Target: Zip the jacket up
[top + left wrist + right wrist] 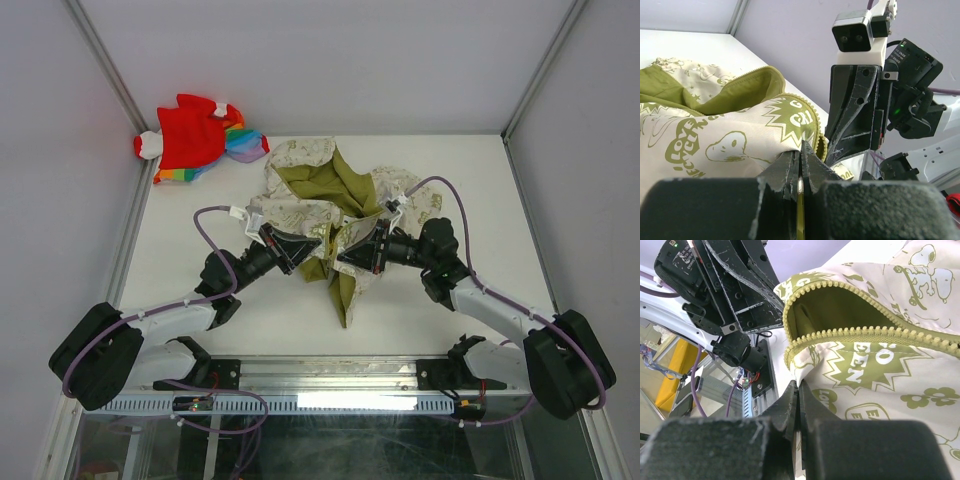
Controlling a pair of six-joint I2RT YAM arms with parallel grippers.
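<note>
The jacket lies crumpled at the table's middle, cream-white with olive prints, its olive lining showing through the open front. My left gripper is shut on the jacket's left front edge. My right gripper is shut on the jacket's right front edge, just below the olive zipper teeth. The two grippers face each other closely, with the jacket's lower front bunched between them. An olive strip hangs down toward the near edge. No zipper pull shows.
A red and rainbow-coloured garment lies at the back left corner. Metal frame posts and white walls bound the table. The aluminium rail runs along the near edge between the arm bases.
</note>
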